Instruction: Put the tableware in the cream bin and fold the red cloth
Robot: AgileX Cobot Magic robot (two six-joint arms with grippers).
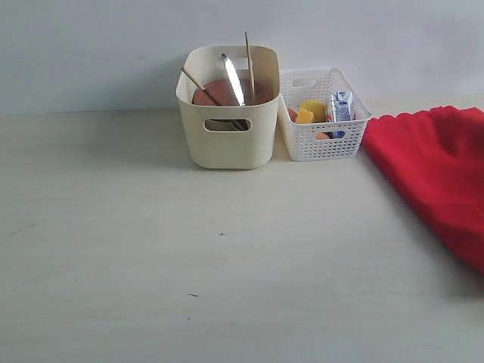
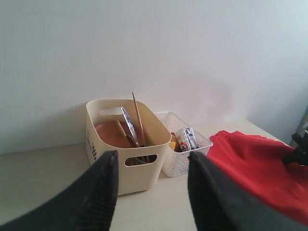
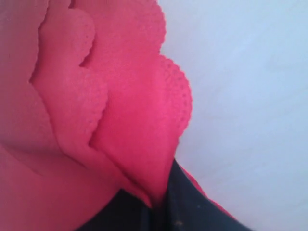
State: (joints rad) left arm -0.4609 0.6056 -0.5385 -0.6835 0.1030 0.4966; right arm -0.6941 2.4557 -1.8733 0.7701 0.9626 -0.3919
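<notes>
Edge of red cloth point(image 1: 439, 174) pinched, right fingers point(image 3: 192, 211) (left fingers point(image 2: 96, 197) apart)

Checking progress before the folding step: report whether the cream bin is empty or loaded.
Loaded. The cream bin holds the brown plate, silver knife and chopsticks, the latter poking above its rim. Whatever lies deeper is hidden.
</notes>
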